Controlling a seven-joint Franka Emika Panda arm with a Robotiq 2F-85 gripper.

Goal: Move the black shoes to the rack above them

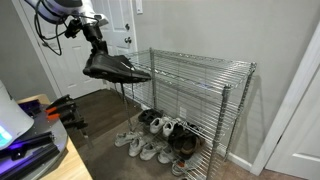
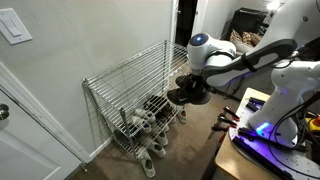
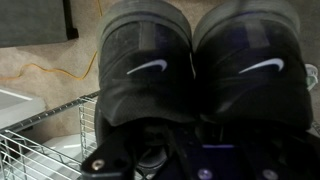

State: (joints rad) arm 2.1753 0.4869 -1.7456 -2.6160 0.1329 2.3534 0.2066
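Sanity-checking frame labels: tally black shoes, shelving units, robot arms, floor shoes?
black shoes: 2, both in the jaws
shelving unit: 1
robot arm: 1
floor shoes: overlapping, no firm count
total counted: 4

In the wrist view the black shoes (image 3: 150, 70) fill about half the picture, their far ends clipped by the top edge, and the jaws show dark at the bottom. Only a corner of the rack (image 3: 40, 135) shows beside the jaws, cut by the left edge. In an exterior view the gripper (image 1: 99, 50) can be told from the shoes, and the sneakers (image 1: 155, 135) far below the jaws are large enough to make out.
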